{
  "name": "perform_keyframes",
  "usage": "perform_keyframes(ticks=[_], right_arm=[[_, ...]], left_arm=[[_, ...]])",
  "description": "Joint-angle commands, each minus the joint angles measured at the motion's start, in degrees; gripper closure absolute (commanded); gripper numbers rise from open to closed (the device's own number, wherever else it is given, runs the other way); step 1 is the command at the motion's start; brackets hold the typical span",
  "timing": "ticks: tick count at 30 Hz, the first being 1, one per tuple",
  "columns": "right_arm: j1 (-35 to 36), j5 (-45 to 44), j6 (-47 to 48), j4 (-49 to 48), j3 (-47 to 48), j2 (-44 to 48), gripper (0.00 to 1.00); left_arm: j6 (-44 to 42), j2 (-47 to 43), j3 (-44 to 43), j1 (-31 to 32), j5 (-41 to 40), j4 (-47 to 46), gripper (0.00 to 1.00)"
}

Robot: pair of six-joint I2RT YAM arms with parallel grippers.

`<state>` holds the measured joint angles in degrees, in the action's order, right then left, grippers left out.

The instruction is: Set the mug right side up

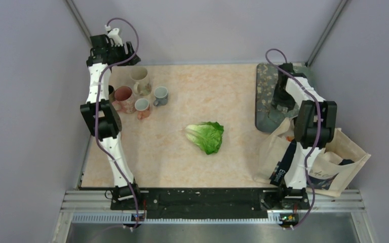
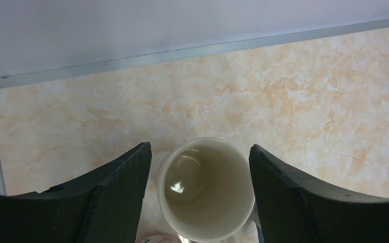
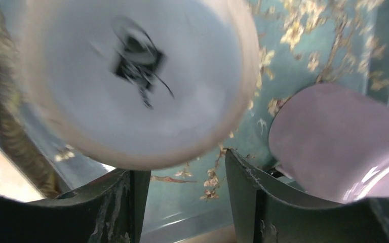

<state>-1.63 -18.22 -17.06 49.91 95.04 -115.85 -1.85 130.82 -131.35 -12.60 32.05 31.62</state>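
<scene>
A cream mug [image 2: 205, 190] stands upright on the marble table with its opening up. It sits beyond and below the fingertips of my left gripper [image 2: 200, 154], which is open. In the top view the cream mug [image 1: 140, 78] is at the back left, just below the left gripper [image 1: 126, 58]. My right gripper [image 3: 185, 177] is open and empty over a teal flowered tray [image 3: 304, 61]. A blurred round white base with a beige rim [image 3: 137, 76] and a lilac vessel [image 3: 334, 142] are close ahead of it. In the top view the right gripper [image 1: 278, 104] is over the tray [image 1: 264, 83].
A dark red mug [image 1: 124, 96], a small pink mug [image 1: 142, 106] and a grey mug [image 1: 160, 95] stand close by the cream mug. A lettuce [image 1: 206, 135] lies mid-table. A canvas tote bag [image 1: 329, 167] stands at the front right. The back wall is near.
</scene>
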Motion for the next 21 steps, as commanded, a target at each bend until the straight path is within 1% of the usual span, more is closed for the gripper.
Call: perform_keyframes(ticks=[1,5,9,12,21], right_arm=[[-0.9,2.3,-2.8,-14.8,-13.0,10.2,0.44],[-1.2,1.6,-1.0,-24.4,-18.2,11.7,0.44],[-1.9,2.7,0.1,-32.6,-20.7,11.7,0.44],[-2.2,3.0,0.1,-35.5,-20.8,10.5,0.47],[-2.7,2.5,0.4,-40.1,-19.9,7.0,0.58]], left_arm=[[-0.5,-2.1,-0.2,0.3,0.5,-2.8,0.25],[-0.6,-2.3,-0.4,0.2,0.4,-3.3,0.24],[-0.9,-2.7,-0.3,0.5,-0.1,-3.2,0.24],[-1.5,-3.2,-0.1,0.9,-0.6,-2.9,0.24],[-2.7,-4.3,-0.1,1.3,-1.5,-2.3,0.24]])
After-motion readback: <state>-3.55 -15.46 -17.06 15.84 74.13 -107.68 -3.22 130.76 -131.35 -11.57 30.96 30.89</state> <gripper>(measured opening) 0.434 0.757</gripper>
